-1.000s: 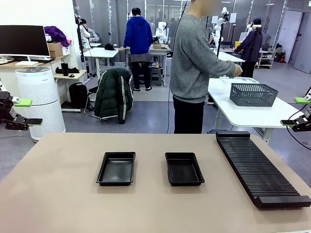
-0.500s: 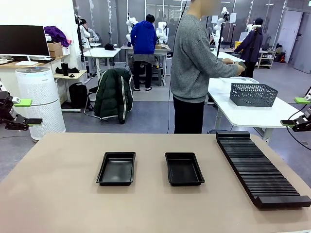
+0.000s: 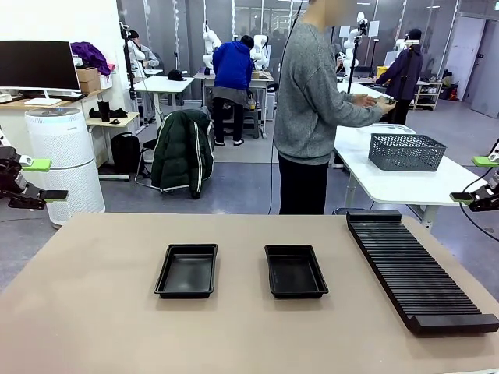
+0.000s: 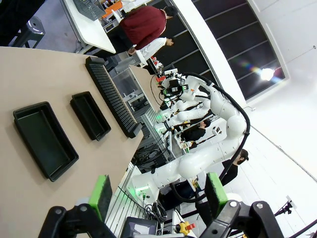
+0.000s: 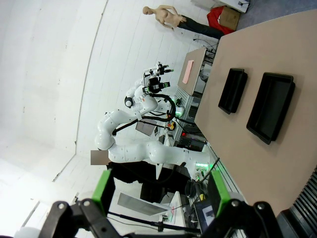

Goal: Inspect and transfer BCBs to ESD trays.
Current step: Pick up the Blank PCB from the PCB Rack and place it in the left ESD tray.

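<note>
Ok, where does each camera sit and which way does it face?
Front: on the robot's side, facing across the table at ESD trays, rack and person; left gripper, right gripper at its edges.
Left wrist: past its own open fingers, over the table from its left.
Right wrist: same, from the right.
Shared: all show both ESD trays.

You can see the ESD trays (image 3: 184, 294) are shiny black, on a light brown table (image 3: 93, 312). The long rack (image 3: 413, 273) is black with ridged stripes. The basket (image 3: 406, 151) is grey mesh.
</note>
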{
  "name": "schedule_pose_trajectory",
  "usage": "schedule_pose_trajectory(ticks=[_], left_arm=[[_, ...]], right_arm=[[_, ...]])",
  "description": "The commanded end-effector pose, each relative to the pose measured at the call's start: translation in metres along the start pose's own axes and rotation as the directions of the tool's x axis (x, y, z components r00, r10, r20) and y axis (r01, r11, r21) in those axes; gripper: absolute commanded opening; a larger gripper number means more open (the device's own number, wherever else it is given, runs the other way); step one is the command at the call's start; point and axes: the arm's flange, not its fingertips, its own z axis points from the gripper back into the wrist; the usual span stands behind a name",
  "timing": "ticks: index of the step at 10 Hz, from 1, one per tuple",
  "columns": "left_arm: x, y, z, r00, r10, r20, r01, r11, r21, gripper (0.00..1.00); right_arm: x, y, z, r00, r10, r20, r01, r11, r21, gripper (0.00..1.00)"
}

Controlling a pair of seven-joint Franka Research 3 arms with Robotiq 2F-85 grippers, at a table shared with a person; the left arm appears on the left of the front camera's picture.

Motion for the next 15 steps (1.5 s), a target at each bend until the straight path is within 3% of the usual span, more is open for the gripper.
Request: schedule_pose_trajectory(ticks=[1,15], left_arm=[[0.0003,0.0,0.0006,1.0,0.009,0.005,-0.009,1.0,-0.002,1.0],[0.0003,0.0,0.0006,1.0,0.009,0.005,-0.009,1.0,-0.002,1.0]], right_arm=[[0.0,0.0012,0.0001,1.0,-0.004,-0.002,0.004,1.0,-0.013,1.0],[0.0,0.0012,0.0001,1.0,-0.004,-0.002,0.004,1.0,-0.013,1.0]])
